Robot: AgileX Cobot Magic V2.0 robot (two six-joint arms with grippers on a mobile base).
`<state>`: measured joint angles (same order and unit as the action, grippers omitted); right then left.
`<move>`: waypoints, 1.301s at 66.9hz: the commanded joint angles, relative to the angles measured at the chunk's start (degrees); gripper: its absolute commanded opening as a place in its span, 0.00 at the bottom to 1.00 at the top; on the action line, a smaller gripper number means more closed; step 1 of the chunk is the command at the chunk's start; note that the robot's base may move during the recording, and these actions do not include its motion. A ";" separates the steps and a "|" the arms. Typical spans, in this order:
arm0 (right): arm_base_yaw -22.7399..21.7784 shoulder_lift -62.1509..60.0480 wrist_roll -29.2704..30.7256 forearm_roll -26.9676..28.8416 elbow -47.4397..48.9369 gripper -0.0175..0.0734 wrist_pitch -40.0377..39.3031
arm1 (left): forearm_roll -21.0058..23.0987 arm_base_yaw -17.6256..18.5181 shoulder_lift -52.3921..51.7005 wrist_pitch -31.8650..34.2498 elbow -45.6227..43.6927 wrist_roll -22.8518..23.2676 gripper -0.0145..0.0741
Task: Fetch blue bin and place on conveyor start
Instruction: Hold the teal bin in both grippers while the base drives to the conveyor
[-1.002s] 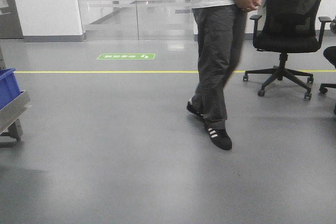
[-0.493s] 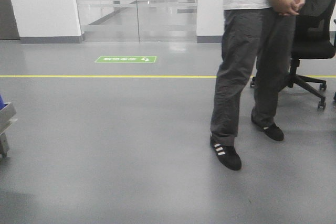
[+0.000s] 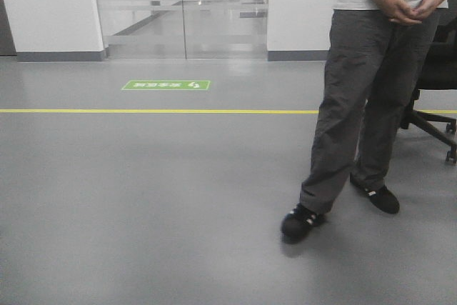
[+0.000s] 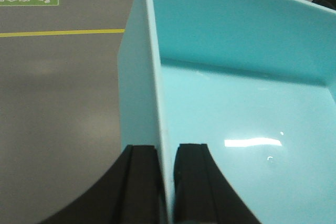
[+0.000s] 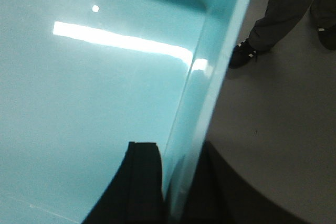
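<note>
Left wrist shows your left fingers (image 4: 140, 182) clamped on the bin (image 4: 236, 103) wall; right fingers (image 5: 140, 182) likewise (a person (image 3: 371, 98) stands ahead).

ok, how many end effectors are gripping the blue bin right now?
2. The left end effector pinches the left wall of the blue bin, one finger inside, one outside. The right end effector pinches the right wall likewise.
</note>
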<state>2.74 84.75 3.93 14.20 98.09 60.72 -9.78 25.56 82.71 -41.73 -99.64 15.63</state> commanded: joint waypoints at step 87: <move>-0.22 -0.32 1.99 -1.35 0.46 0.02 -1.11 | -0.08 0.07 -0.81 4.18 -0.66 -0.27 0.04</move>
<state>2.74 84.80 3.93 14.30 98.09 60.62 -9.99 25.56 82.71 -41.68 -99.64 15.63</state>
